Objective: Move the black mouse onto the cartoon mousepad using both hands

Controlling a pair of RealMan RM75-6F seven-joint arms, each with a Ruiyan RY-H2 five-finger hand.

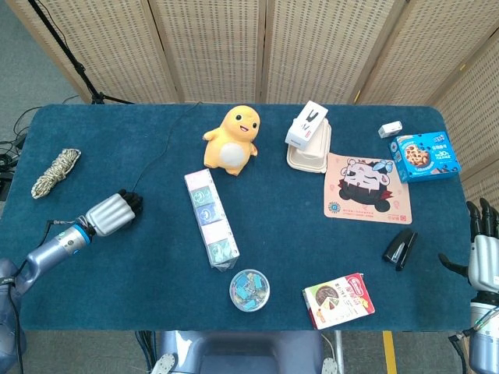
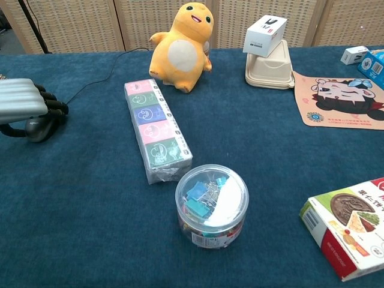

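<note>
At 9 o'clock on the table, the left hand (image 2: 27, 105) has its fingers curled down over the black mouse (image 2: 41, 126), gripping it; mouse sits on the cloth w/ its cable running off toward 12. Cartoon mousepad (image 1: 367, 188) lies well apart at approx 2 o'clock, just beside a beige container (image 1: 308, 152). Right hand (image 1: 484, 253) is off the table edge at 4, fingers straight & apart, holding nothing
</note>
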